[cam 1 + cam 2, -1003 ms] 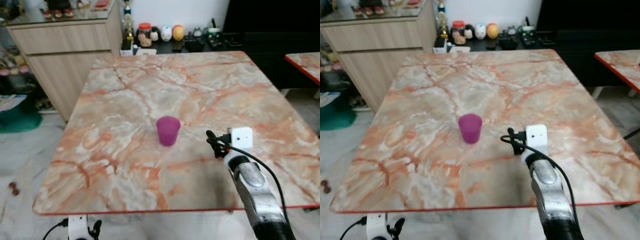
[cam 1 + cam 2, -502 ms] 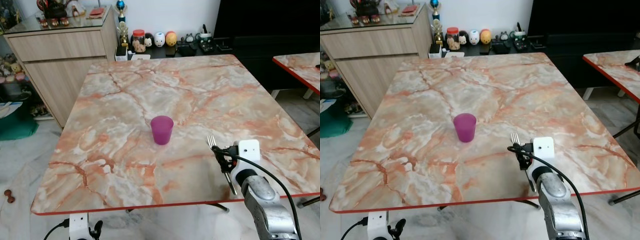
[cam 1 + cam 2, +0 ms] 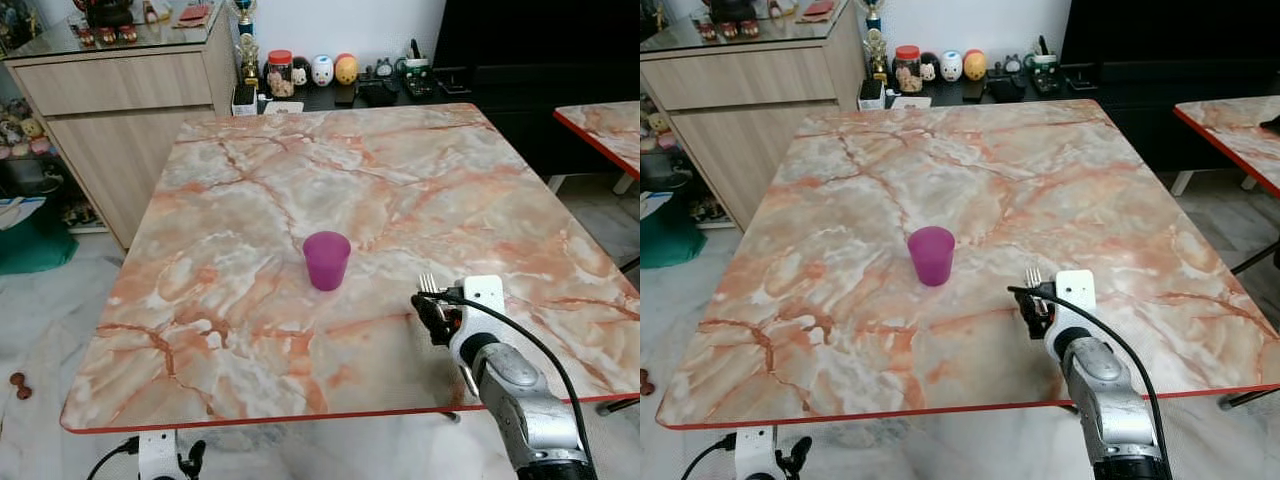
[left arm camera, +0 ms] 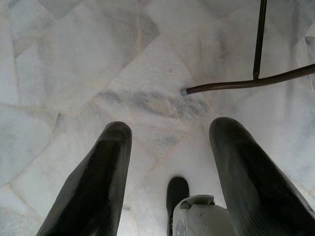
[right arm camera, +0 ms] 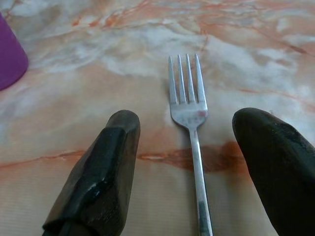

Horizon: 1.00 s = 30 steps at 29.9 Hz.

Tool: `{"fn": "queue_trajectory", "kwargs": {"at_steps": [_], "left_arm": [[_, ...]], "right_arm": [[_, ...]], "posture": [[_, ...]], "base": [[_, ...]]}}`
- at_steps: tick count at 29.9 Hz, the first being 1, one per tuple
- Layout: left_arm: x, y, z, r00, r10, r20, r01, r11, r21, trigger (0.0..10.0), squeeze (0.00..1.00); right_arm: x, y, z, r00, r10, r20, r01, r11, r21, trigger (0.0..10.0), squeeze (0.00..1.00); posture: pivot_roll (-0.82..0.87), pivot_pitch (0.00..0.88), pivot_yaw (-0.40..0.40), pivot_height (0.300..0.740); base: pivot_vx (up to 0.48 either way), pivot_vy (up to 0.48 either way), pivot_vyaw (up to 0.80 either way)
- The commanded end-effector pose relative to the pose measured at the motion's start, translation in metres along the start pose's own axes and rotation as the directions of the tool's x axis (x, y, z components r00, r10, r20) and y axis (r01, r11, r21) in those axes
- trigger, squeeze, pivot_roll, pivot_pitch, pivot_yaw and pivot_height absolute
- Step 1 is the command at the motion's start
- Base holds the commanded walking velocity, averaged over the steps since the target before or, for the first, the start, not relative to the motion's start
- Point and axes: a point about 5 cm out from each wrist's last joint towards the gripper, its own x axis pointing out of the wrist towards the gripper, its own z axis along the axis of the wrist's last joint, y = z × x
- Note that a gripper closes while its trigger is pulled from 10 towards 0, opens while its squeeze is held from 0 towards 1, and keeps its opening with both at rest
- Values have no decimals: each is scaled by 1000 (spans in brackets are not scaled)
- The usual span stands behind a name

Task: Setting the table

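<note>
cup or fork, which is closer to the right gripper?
The fork: it lies on the marble table directly between the open fingers of the right gripper. The purple cup stands apart, further in and toward the robot's left.

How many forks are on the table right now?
1. The fork lies flat on the marble table near its front right, between the open fingers of the right end effector, right of the purple cup.

A silver fork (image 5: 190,116) lies flat on the marble table (image 3: 400,180) near its front right edge, tines pointing away, with an upright purple cup (image 3: 327,260) standing mid-table, well apart.
</note>
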Motion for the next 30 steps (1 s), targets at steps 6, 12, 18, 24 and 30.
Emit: {"fn": "queue_trajectory", "kwargs": {"at_steps": [6,12,18,24,30], "left_arm": [[-1,3,-4,1000,11,-21,-11,1000,2,10000,0],[-1,3,-4,1000,11,-22,-11,1000,1,10000,0],[-1,2,-5,1000,6,-23,-6,1000,-1,10000,0],[-1,0,-5,1000,2,-19,-2,1000,-4,10000,0],[-1,0,-4,1000,-1,-18,1,1000,-4,10000,0]], "right_arm": [[4,4,-4,999,24,-37,-23,1000,8,10000,0],[4,8,-9,997,46,-65,-46,999,4,10000,0],[5,9,-12,996,53,-78,-54,999,1,0,0],[6,11,-12,995,64,-81,-64,998,1,0,0],[7,11,-10,996,55,-70,-55,998,3,0,0]], "posture": [[-89,0,26,707],[-89,0,25,707],[-87,0,24,707],[-86,0,24,707],[-86,0,23,707]], "base": [[0,0,0],[0,0,0],[0,0,0],[0,0,0],[0,0,0]]}}
